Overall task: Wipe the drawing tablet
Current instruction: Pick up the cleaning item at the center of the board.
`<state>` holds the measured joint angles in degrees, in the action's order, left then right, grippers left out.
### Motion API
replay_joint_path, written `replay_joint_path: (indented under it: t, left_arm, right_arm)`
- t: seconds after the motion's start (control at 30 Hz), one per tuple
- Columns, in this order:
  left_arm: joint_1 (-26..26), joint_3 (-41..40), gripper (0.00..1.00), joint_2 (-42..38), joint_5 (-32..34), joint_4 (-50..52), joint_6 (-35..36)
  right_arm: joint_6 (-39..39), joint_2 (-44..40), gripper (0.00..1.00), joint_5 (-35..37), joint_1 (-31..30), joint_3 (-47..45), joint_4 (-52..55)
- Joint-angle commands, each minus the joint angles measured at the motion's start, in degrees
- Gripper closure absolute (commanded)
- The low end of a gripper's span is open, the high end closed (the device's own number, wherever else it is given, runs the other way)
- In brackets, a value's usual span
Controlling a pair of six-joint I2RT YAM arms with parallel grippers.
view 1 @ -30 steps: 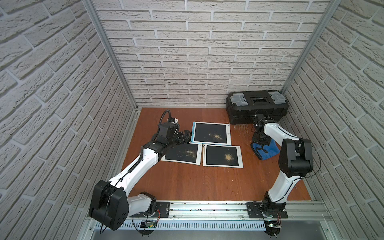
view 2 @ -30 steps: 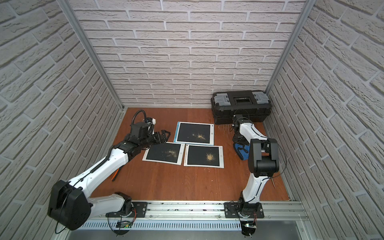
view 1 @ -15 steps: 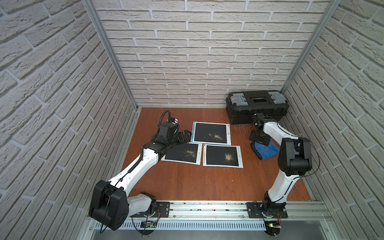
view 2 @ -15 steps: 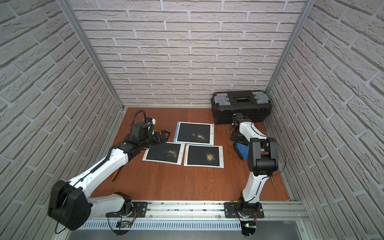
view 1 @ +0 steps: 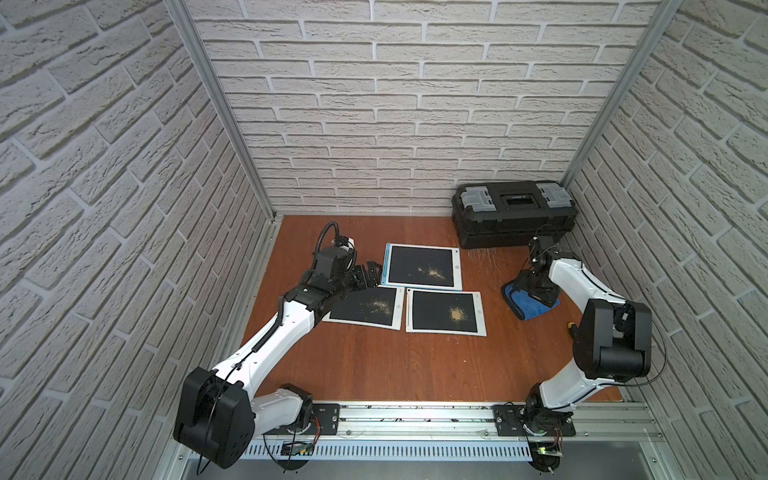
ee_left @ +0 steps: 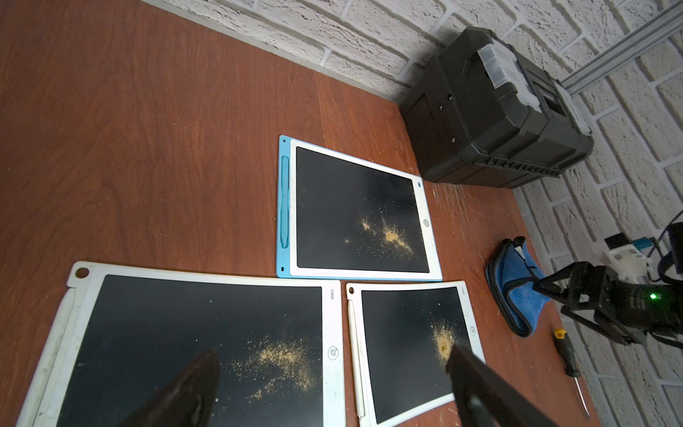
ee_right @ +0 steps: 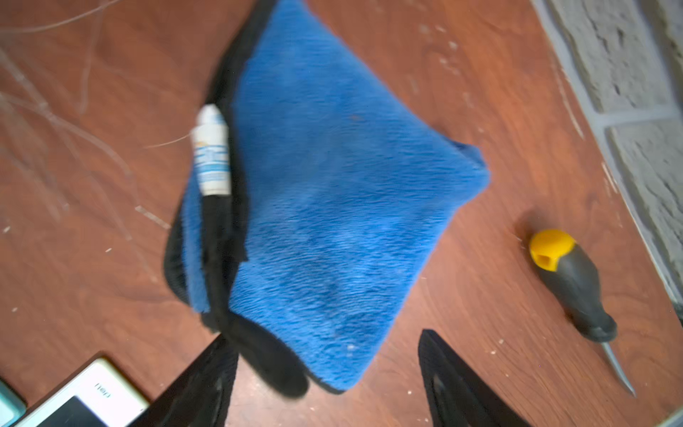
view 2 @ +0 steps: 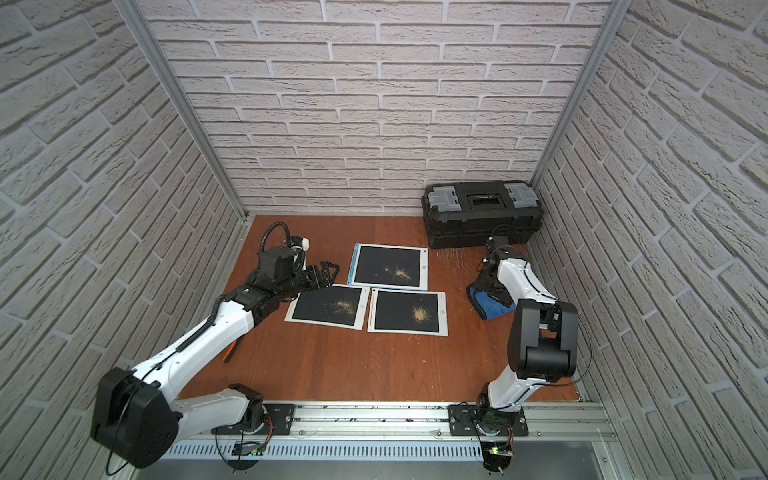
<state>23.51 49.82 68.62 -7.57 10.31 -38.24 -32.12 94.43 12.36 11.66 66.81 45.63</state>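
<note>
Open tabletop (view 1: 415, 361) (toolbox (view 1: 514, 212) far right)

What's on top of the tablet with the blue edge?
Yellowish crumbs lie scattered on the dark screen of the blue-edged tablet; nothing else is on it. Whatever is underneath is hidden.

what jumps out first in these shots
Three dark drawing tablets dusted with yellow powder lie together in the middle of the table. To their right, a folded blue cloth lies under the open right tool, with a black toolbox in the far right corner.
</note>
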Motion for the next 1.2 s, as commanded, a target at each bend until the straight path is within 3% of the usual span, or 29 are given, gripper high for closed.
replay_joint_path:
  t: [0.0, 0.23, 0.4, 0.63, 1.0, 1.17]
  left_arm:
    - [-0.26, -0.82, 0.02, -0.58, -0.12, -2.81, -0.35]
    - [-0.28, -1.30, 0.02, -0.74, -0.10, -3.06, -0.30]
    - [-0.30, -1.40, 0.02, -0.99, 0.17, -2.89, -0.12]
    - [-0.41, -1.48, 0.02, 0.64, -0.34, -3.82, -0.17]
    - [-0.41, -1.97, 0.02, -0.15, 0.28, -3.19, 0.07]
    - [-0.45, -1.93, 0.02, -0.18, 0.11, -3.02, 0.03]
  right_arm:
    - [-0.44, 0.75, 0.21, -3.81, 0.58, -0.39, -1.28]
    - [-2.95, 1.99, 0.22, -6.30, 1.47, -0.79, -2.40]
    - [-4.49, -3.19, 0.23, -7.37, 3.04, -5.28, -7.69]
    - [-3.72, 3.08, 0.23, -5.42, 3.21, -0.30, -2.12]
    - [-7.78, -14.07, 0.23, -12.09, 5.30, -13.51, -21.36]
    - [-8.21, -10.06, 0.23, -9.85, 5.41, -9.78, -15.44]
